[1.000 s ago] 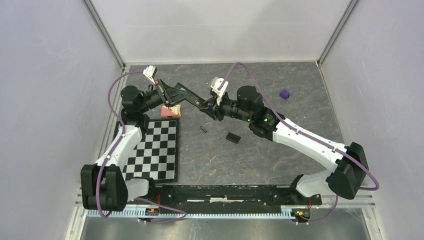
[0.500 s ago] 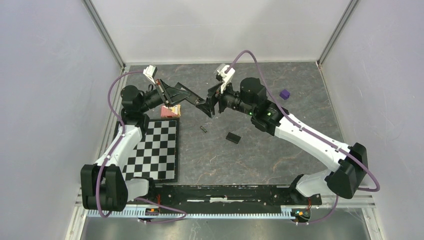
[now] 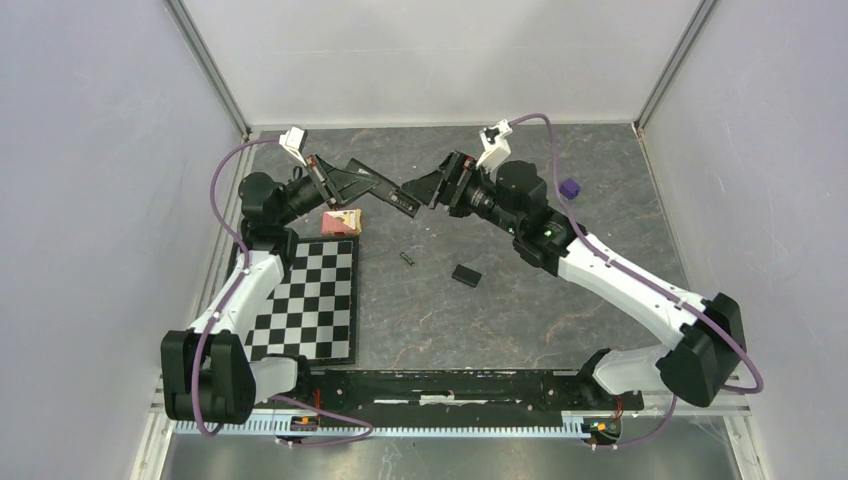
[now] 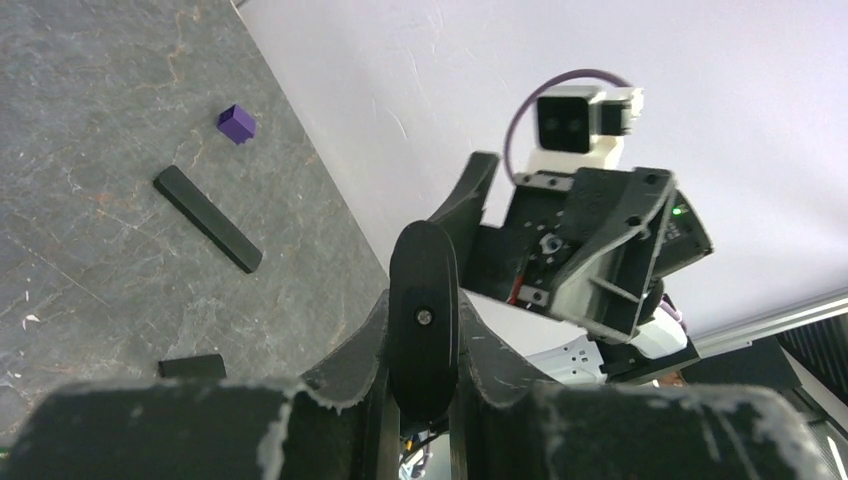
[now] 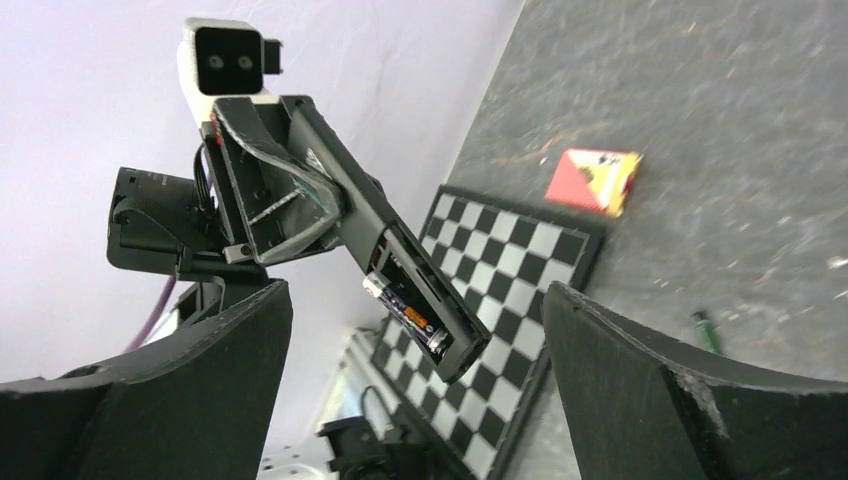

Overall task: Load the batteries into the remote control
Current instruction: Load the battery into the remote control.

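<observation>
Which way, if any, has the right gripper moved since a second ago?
Yes: the right gripper backed off the remote, up and right, toward the purple cube.

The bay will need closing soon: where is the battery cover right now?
In the top view the battery cover lies flat on the table, right of the checkerboard mat, near the small loose battery.

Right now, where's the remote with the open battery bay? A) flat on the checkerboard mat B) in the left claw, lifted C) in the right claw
B: the left claw grips the remote control in mid-air; the right claw is open and empty.
</observation>
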